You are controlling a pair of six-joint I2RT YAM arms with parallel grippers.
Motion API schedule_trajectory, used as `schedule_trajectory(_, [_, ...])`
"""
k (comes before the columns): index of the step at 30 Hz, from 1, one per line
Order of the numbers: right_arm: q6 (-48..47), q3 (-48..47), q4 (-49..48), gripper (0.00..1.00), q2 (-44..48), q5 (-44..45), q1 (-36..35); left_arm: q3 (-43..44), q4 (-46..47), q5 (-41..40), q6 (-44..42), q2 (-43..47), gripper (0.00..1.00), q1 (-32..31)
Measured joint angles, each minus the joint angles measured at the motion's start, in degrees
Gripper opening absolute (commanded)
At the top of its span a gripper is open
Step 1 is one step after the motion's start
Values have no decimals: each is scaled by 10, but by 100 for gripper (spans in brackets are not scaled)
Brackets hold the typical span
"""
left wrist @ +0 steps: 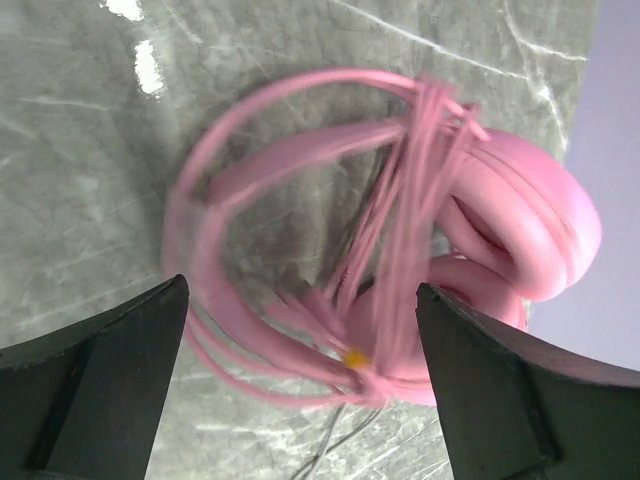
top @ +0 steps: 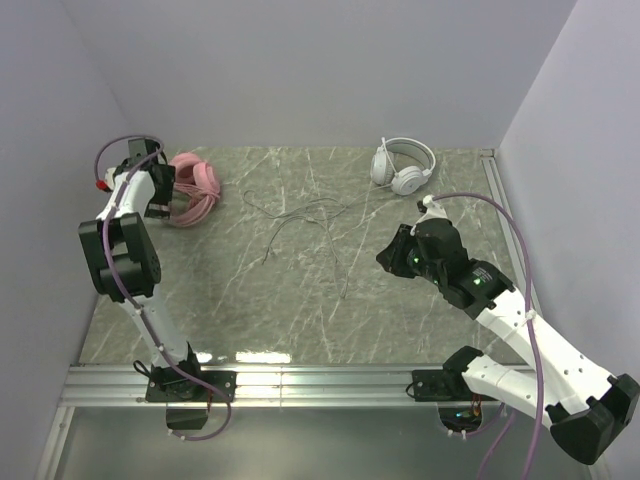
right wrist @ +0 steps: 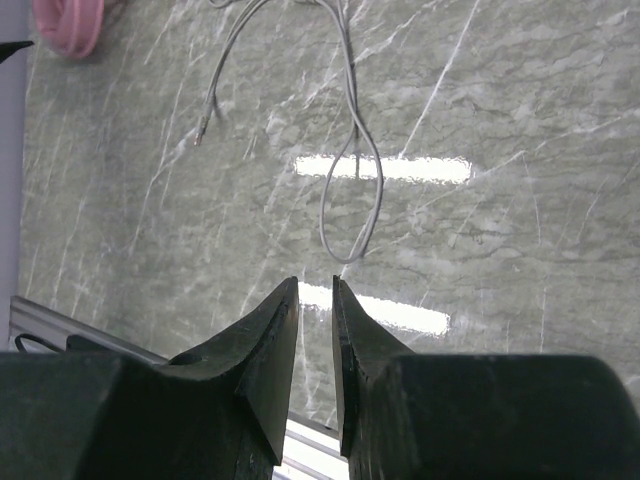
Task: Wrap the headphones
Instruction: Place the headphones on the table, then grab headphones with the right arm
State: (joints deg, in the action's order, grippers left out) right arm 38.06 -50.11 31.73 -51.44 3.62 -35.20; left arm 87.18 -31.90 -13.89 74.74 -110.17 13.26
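The pink headphones (top: pixel 193 190) lie at the table's far left, their pink cable (left wrist: pixel 415 200) wound in loops round the band; a yellow tip (left wrist: pixel 354 358) shows among the strands. My left gripper (top: pixel 160 195) hovers right over them, open wide (left wrist: pixel 300 287), holding nothing. The white headphones (top: pixel 403 165) sit at the far right, and their thin dark cable (top: pixel 300 215) trails loose across the middle of the table. My right gripper (top: pixel 385 258) hangs above the table on the right. Its jaws (right wrist: pixel 315 285) stand a narrow gap apart with nothing between them, and a cable loop (right wrist: pixel 350 170) lies ahead.
Grey walls close in the marble table (top: pixel 420 320) at the back and both sides. A metal rail (top: pixel 320 380) runs along the near edge by the arm bases. The pink headphones also show at the right wrist view's top-left corner (right wrist: pixel 68 25).
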Motion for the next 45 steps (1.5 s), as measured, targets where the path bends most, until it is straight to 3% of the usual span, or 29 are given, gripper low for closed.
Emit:
schedule_trajectory(7, [0,0,-2,28,-5,-5,0,136,-150,-12,9,-51,99,0])
schedule_trajectory(13, [-1,0,-9,27,-20,0,0,131,-163,-12,-45,-41,97,-24])
schedule_trajectory(19, [0,0,-9,29,-34,21,8,150,-108,-2,-178,-31,98,-152])
schedule_trajectory(25, [-3,-4,-14,36,-41,57,40,170,31,116,-311,-33,99,-294])
schedule_trajectory(26, [-5,-10,-16,38,-53,58,55,187,40,128,-323,-42,99,-308])
schedule_trajectory(27, [-7,-20,-16,51,-70,62,71,217,43,134,-333,-56,99,-322])
schedule_trajectory(30, [-17,-70,-22,73,-145,77,113,262,75,141,-345,-84,99,-346])
schedule_trajectory(32, [-29,-119,-21,79,-199,88,128,243,99,145,-345,-82,99,-353])
schedule_trajectory(38, [-27,-268,-36,78,-362,101,177,133,149,148,-359,-56,99,-360])
schedule_trajectory(45, [-38,-399,-40,69,-520,99,240,153,219,209,-454,-82,99,-401])
